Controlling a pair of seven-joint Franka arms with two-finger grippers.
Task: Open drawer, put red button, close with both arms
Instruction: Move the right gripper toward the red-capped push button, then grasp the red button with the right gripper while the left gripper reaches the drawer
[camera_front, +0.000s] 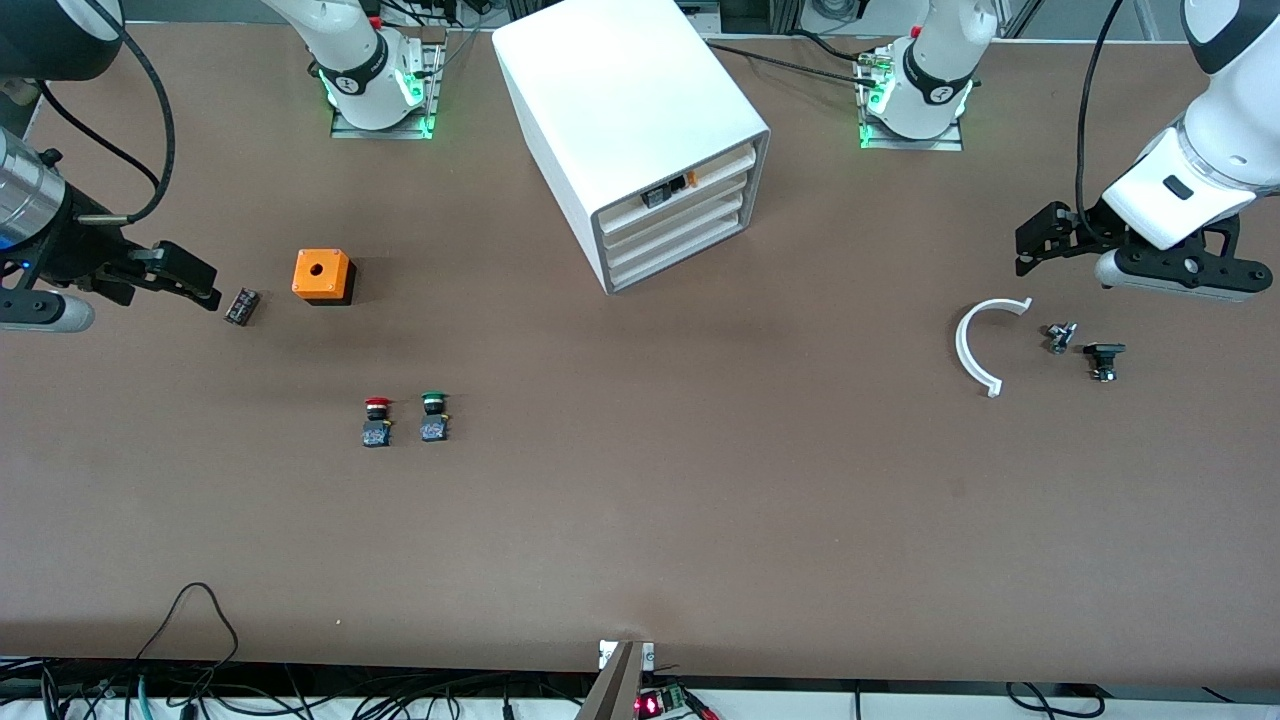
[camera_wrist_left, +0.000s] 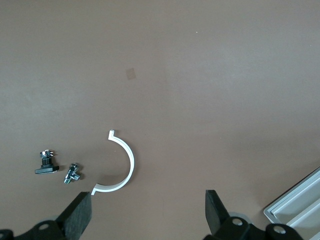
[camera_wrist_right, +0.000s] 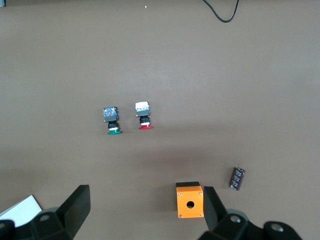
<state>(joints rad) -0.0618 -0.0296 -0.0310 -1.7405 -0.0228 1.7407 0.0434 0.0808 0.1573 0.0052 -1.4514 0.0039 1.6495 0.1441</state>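
Observation:
The red button (camera_front: 377, 420) stands on the table beside the green-capped button (camera_front: 434, 416); it also shows in the right wrist view (camera_wrist_right: 144, 116). The white cabinet (camera_front: 620, 110) holds several stacked white drawers (camera_front: 672, 232), all pushed in. My right gripper (camera_front: 195, 280) is open and empty over the table at the right arm's end, beside the orange box; in its wrist view (camera_wrist_right: 145, 212) nothing is between the fingers. My left gripper (camera_front: 1045, 240) is open and empty over the table at the left arm's end, above a white arc, as its wrist view (camera_wrist_left: 147, 217) shows.
An orange box with a round hole (camera_front: 322, 276) and a small dark cylinder (camera_front: 241, 306) lie near the right gripper. A white arc (camera_front: 975, 345), a small metal part (camera_front: 1060, 337) and a black part (camera_front: 1103, 358) lie near the left gripper. The cabinet's top tier (camera_front: 670, 190) shows orange and black parts.

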